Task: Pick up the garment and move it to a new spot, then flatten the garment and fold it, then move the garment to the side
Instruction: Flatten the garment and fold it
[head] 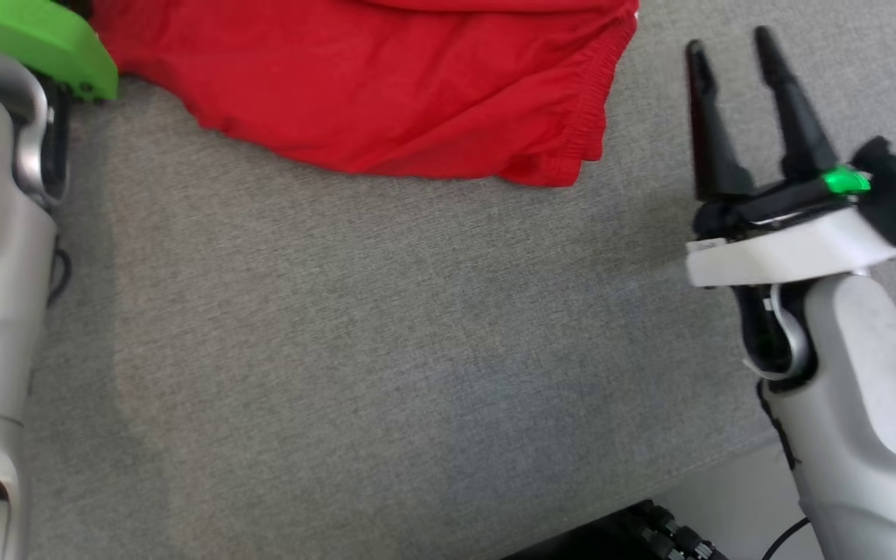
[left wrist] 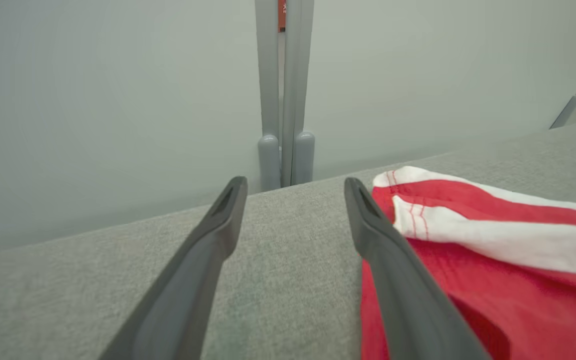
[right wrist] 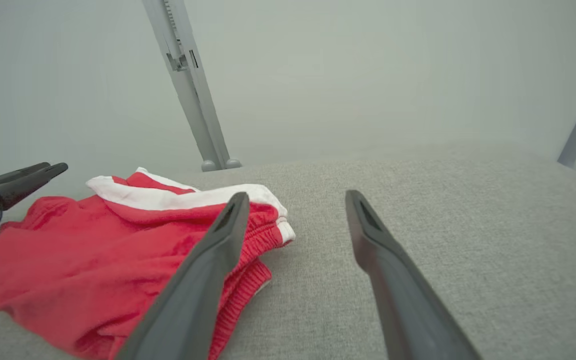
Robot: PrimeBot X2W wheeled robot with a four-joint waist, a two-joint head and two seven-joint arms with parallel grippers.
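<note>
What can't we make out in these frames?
Head view: the garment runs off the top edge, so its far part is unseen.
Left wrist view: the garment runs off the right edge, and a finger of the left gripper covers its near side.
Right wrist view: a finger of the right gripper covers part of the waistband.
All views: the bunched cloth hides its lower layers.

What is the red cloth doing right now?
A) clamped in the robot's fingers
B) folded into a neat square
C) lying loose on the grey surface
C: the red garment lies rumpled on the grey surface; left fingers and right fingers are spread, empty.
</note>
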